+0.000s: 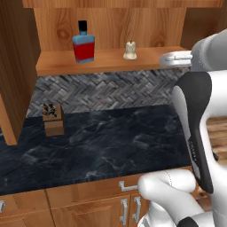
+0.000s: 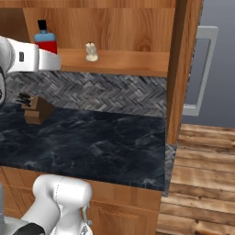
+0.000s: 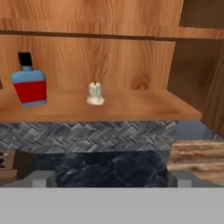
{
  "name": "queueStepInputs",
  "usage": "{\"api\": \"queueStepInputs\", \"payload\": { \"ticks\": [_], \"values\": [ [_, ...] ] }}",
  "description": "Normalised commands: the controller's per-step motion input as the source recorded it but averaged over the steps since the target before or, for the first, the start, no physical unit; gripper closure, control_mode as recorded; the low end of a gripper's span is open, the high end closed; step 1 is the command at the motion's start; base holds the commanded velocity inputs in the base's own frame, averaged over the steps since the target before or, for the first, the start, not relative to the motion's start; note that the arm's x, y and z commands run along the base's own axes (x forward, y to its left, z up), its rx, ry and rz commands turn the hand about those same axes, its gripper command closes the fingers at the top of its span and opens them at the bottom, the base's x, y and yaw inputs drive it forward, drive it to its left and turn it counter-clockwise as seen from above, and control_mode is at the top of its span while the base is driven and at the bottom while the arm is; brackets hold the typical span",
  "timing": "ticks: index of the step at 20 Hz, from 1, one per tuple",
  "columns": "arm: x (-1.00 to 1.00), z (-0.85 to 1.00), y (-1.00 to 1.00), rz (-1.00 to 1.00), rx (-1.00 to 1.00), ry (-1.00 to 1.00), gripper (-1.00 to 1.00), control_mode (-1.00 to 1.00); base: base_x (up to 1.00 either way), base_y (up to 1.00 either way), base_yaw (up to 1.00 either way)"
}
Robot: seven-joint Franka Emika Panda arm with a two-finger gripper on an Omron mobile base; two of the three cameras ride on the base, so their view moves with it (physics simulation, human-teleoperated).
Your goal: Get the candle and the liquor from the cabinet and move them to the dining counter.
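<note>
The cabinet (image 1: 111, 26) was seen open above the counter, its wooden shelf (image 1: 111, 62) running across the far wall; a door panel (image 2: 181, 69) was seen edge-on at the right end of the shelf in the right base view. Below it a black marble-look counter (image 1: 111, 142) was spread, backed by grey herringbone tiling (image 1: 102, 91); wooden drawer fronts with silver pulls (image 1: 128, 184) were seen along its near edge. A wooden floor (image 2: 202, 174) was shown to the right of the counter. The white arm (image 1: 199, 133) was raised at the right of the left base view, level with the shelf. A brown knife block (image 1: 53, 119) was stood on the counter at the far left, against the tiling. The liquor (image 1: 83, 44) was stood upright on the left part of the shelf; the candle (image 1: 130, 51) was stood upright to its right, well apart from it, near the shelf's middle. The gripper (image 3: 111, 178) was held before the shelf and short of it, with its fingers (image 3: 41, 178) spread wide and nothing between them; neither bottle nor candle was touched.
</note>
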Motion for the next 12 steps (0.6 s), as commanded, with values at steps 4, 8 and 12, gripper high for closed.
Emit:
{"api": "queueStepInputs", "payload": {
  "ticks": [4,8,12],
  "values": [
    [0.49,0.0,0.0,0.04,0.13,0.0,-1.0,-1.0,0.0,0.0,0.0],
    [0.29,-0.25,0.0,0.06,0.11,0.0,-1.0,-1.0,0.0,0.0,0.0],
    [0.24,-0.35,0.0,0.04,0.02,0.0,-1.0,-1.0,0.0,0.0,0.0]
  ]
}}
